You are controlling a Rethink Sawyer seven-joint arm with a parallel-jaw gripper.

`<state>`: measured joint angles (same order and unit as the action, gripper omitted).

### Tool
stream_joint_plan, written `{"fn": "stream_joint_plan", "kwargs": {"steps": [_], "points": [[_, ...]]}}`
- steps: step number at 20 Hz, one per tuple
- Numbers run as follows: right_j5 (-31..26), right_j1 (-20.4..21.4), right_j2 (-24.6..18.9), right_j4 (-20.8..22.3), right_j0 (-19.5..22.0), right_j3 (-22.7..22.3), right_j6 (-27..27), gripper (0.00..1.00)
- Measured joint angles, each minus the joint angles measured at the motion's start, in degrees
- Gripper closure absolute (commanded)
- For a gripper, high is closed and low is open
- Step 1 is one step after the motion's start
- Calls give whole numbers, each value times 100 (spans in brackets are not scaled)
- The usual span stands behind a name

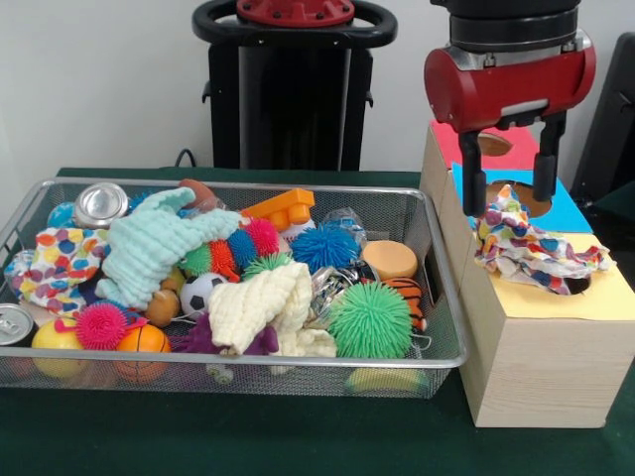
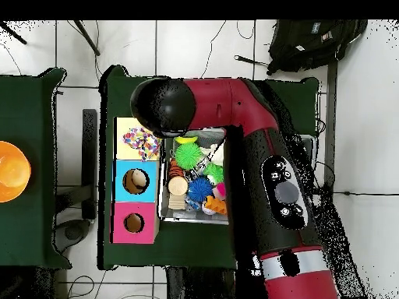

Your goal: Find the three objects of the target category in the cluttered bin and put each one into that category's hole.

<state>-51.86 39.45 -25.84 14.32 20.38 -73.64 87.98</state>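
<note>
Multicoloured patterned cloth [image 1: 531, 248], white with bright blotches, lies crumpled on the yellow section of your pale wooden sorting box [image 1: 546, 367], bunched over that section's hole so only a sliver of the opening shows at its right edge. Your red and black gripper [image 1: 509, 188] hangs directly above it, its two black fingers [image 1: 473, 178] spread wide and holding nothing; their tips sit just over the cloth's upper folds, and you cannot tell from the front view whether they touch the fabric. From overhead, the arm covers the gripper, but you can see the cloth on the yellow end, with the blue [image 2: 135, 181] and pink [image 2: 133, 223] sections and their round holes beside it.

Beside the box stands the silver wire-mesh bin [image 1: 437, 297], still full: a mint green knitted cloth [image 1: 149, 248], a cream knitted cloth [image 1: 263, 307], a green spiky ball [image 1: 370, 319], a blue spiky ball [image 1: 323, 246], a small soccer ball [image 1: 201, 292] and a metal can [image 1: 99, 204]. Both rest on a dark green counter [image 1: 248, 436]. Overhead, you see a white tiled floor [image 2: 195, 47] around it.
</note>
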Motion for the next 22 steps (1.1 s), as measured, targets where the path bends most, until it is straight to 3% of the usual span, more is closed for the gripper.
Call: {"fn": "stream_joint_plan", "kwargs": {"steps": [9, 14, 22], "points": [[2, -4, -165, 0, 123, -87, 0, 0], [134, -27, -255, 16, 399, -364, 0, 0], [373, -173, -376, 375, 777, -693, 0, 0]]}}
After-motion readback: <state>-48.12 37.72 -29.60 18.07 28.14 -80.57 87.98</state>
